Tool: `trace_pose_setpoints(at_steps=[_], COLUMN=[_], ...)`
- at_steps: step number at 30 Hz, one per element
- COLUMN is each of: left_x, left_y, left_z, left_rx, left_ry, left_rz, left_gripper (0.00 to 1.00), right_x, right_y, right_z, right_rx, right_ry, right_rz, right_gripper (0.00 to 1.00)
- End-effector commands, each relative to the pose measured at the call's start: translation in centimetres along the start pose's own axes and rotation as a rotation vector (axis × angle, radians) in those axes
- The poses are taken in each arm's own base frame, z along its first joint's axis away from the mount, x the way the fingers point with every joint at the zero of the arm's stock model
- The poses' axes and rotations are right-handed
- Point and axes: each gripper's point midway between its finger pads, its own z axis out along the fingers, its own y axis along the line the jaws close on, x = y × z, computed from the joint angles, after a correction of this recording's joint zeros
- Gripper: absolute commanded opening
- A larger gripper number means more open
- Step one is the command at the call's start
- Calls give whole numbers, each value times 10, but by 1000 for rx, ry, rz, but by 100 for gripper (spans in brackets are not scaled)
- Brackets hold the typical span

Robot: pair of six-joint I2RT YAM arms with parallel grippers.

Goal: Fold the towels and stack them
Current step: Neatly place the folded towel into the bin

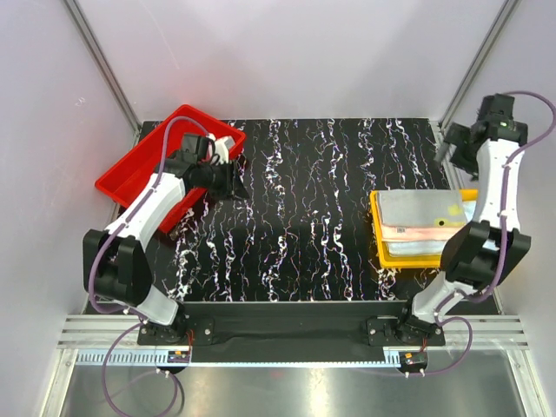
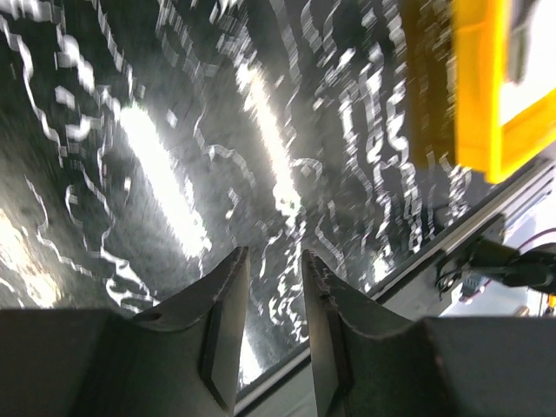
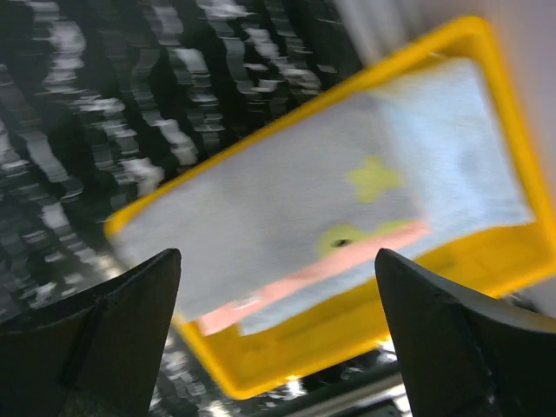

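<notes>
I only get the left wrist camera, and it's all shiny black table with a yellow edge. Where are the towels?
Observer: The towels are stacked in the yellow tray on the right side of the table, a grey one on top and pink and pale blue under it.
Operator: Is the other hand holding one?
Observer: No. The right gripper is wide open and empty, clear of the stack.
Operator: What's on my side?
Observer: A red tray at the table's far left corner. The left arm reaches across it, and I see no towel in the part that shows.
</notes>
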Motion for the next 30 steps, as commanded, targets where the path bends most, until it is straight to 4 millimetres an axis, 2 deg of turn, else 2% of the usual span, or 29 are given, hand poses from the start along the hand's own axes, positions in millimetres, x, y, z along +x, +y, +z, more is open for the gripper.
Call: trace_pose_setpoints(at_steps=[1, 2, 3, 4, 5, 6, 7, 8, 9, 10, 11, 12, 13, 14, 15, 16, 17, 22, 25, 30], left_x=[-50, -57, -61, -65, -66, -71, -71, -73, -74, -72, -71, -71, -65, -65, -62, -55, -52, -36, -29, -27], left_y=[-50, -57, -67, -74, -81, -85, -93, -95, -97, -102, -102, -103, -102, -109, -110, -104, -105, -93, -88, -86], left_z=[-46, -52, -64, -72, -78, -85, -96, -102, -108, -117, -121, -124, -124, -135, -139, -135, -142, -137, -137, -139], left_rx=[106, 123, 143, 157, 174, 179, 188, 183, 181, 184, 177, 177, 181, 195, 200, 193, 185, 161, 137, 120], left_ry=[-202, -239, -275, -302, -320, -355, -390, -415, -433, -457, -473, -490, -492, -541, -560, -555, -585, -584, -565, -568], left_rz=[117, 137, 152, 167, 181, 193, 214, 226, 243, 264, 270, 282, 284, 314, 319, 311, 318, 320, 316, 318], left_gripper=[37, 43, 45, 48, 53, 69, 99, 99, 99, 99, 99, 99, 99, 99, 99, 99, 99, 99, 99, 99], right_x=[-11, -13, -1, 3, 3, 24, 21, 28, 44, 49, 54, 68, 73, 82, 85, 88, 92, 94, 94, 96], right_y=[87, 117, 136, 152, 178, 191, 200, 203, 203, 199, 198, 196, 191, 187, 184, 180, 178, 170, 165, 168], right_z=[-74, -87, -90, -114, -137, -134, -164, -170, -159, -171, -173, -161, -164, -157, -156, -159, -159, -170, -165, -160], right_rx=[-325, -437, -521, -618, -784, -837, -936, -977, -987, -1010, -1028, -1020, -1012, -987, -971, -966, -961, -961, -934, -946], right_ry=[-157, -195, -176, -199, -239, -197, -267, -271, -227, -245, -255, -224, -248, -228, -230, -248, -249, -337, -368, -356], right_rz=[21, -10, -20, 12, -15, -21, 1, 9, 35, 61, 53, 56, 40, 39, 35, 16, 1, -36, -8, -24], right_gripper=[100, 100, 100, 99, 100, 100, 100, 100, 100, 100, 100, 100, 100, 100, 100, 100, 100, 100, 100, 100])
